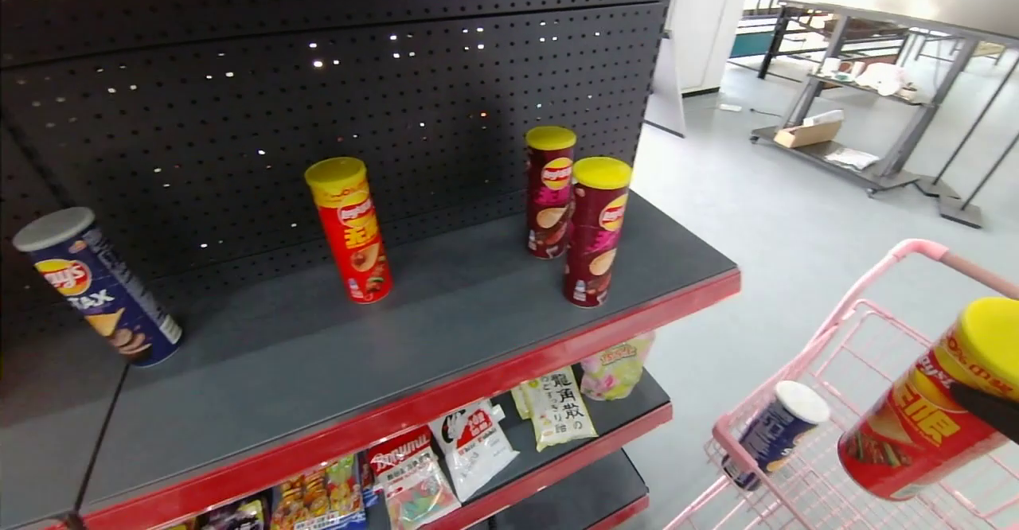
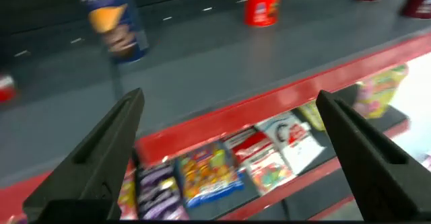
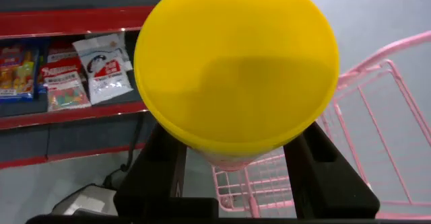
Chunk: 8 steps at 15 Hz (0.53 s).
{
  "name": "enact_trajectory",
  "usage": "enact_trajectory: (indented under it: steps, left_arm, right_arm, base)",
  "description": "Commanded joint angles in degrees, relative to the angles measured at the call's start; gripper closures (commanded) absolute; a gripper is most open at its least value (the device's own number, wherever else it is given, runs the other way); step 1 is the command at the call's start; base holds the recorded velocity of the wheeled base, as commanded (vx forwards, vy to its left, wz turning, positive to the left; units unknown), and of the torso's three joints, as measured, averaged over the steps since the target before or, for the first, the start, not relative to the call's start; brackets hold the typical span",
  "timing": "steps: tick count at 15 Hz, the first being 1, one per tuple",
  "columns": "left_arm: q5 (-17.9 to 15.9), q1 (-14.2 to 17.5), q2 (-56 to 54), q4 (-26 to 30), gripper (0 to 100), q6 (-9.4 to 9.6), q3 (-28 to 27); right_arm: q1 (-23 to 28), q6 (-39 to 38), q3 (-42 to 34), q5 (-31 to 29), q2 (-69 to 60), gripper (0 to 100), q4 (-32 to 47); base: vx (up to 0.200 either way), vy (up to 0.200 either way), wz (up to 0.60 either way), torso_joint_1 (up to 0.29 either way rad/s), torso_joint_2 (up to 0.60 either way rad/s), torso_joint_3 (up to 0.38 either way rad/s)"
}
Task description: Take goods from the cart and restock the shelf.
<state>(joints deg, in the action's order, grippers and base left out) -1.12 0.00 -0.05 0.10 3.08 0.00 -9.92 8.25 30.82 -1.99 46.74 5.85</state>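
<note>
Shelf (image 1: 446,331): grey board w/ red front edge, black pegboard behind.
Cart (image 1: 915,249): pink wire, right of the shelf, down on the floor.
Snack bags (image 1: 478,442): row on the lower board, under the red edge.
Held red can (image 1: 927,426): yellow lid, tilted, up over the cart, well apart from the shelf.
Maroon cans (image 1: 595,231): two, upright, just beside each other, right end of the board.
Shelf red can (image 1: 350,231): upright, mid-board.
Shelf blue can (image 1: 99,287): far left, grey lid.
Cart blue can (image 1: 768,434): standing in the basket, white lid up.
Right claw (image 3: 236,153): pinching the held red can, a finger on each side below the lid.
Left claw (image 2: 229,96): spread wide, nothing in it, in front of the red edge.
</note>
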Motion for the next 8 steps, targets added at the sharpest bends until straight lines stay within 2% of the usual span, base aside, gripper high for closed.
enact_trajectory:
  steps: [1, 6, 8]
  left_arm:
    - [0.0, 0.0, 0.0, 0.0, 0, -0.01, 0.0]
    - [0.0, 0.0, 0.0, 0.0, 0, -0.01, 0.0]
    - [0.0, 0.0, 0.0, 0.0, 0, -0.01, 0.0]
  right_arm:
    - [0.0, 0.0, -1.0, 0.0, -2.1, 100, 0.2]
    - [0.1, 0.0, -3.0, -0.1, -7.5, 100, 0.2]
    - [0.4, 0.1, -3.5, -0.5, -9.6, 100, 0.0]
  base:
    - [0.000, 0.000, 0.60, 0.002, 0.01, 0.002]
    - [0.000, 0.000, 0.60, 0.003, 0.00, 0.005]
    - [0.000, 0.000, 0.00, 0.000, 0.00, 0.000]
